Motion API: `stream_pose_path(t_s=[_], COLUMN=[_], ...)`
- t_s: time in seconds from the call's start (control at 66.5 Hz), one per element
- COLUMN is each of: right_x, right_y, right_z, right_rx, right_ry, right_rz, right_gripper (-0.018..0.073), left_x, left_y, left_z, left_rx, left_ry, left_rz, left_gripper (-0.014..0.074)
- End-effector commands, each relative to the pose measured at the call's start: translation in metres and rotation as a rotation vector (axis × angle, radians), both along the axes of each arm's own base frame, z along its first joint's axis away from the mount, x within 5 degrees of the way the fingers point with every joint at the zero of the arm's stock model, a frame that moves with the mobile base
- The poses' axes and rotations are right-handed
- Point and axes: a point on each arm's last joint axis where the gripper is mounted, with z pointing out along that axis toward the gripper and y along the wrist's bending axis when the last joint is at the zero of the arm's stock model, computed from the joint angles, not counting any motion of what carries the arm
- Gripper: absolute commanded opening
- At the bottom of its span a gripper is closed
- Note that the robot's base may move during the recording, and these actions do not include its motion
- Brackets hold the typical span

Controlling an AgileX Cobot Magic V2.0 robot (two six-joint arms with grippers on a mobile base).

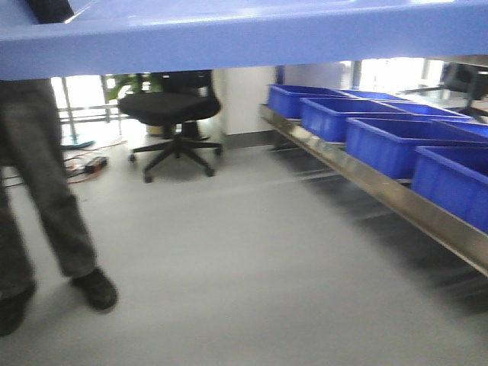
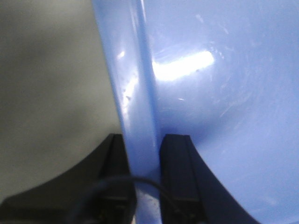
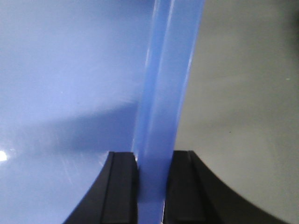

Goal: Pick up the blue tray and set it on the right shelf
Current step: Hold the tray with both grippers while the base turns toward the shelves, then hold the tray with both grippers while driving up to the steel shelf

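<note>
Overhead, blue tray (image 1: 244, 34) — grey floor (image 1: 252, 259), right shelf (image 1: 374, 183) bearing dark-blue bins (image 1: 389, 141).

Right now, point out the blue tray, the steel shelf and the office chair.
blue tray (image 1: 229, 38), front view, near side wall.
steel shelf (image 1: 427, 216), front view, front rail.
office chair (image 1: 169, 107), front view, seat cushion.

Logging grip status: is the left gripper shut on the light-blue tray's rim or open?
Shut: the left gripper clamps both faces of the rim of the glossy light-blue plastic tray, no gap.
</note>
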Motion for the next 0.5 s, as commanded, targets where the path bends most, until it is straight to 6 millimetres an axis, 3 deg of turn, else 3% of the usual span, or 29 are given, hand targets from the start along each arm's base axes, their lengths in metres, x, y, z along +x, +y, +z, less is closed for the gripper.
stream_pose_path(t_s=[0.0,0.481], right_x=[-0.0014,-0.0015], right_y=[-0.0021,-0.0021], right_z=[0.0216,0.0216], right_rx=[0.041,0.041], right_ry=[-0.149,-0.148], right_rz=[0.023,0.023], right_gripper=[0.0056,0.0056], left_x=[-0.0162,-0.0162], left_y=[0.0026,0.0026], left_z=[0.0093,0.0093], left_rx=[0.028,0.028], left_ry=[0.037,0.037], left_rz=[-0.076,-0.076], left_gripper=[-0.0048,-0.0048])
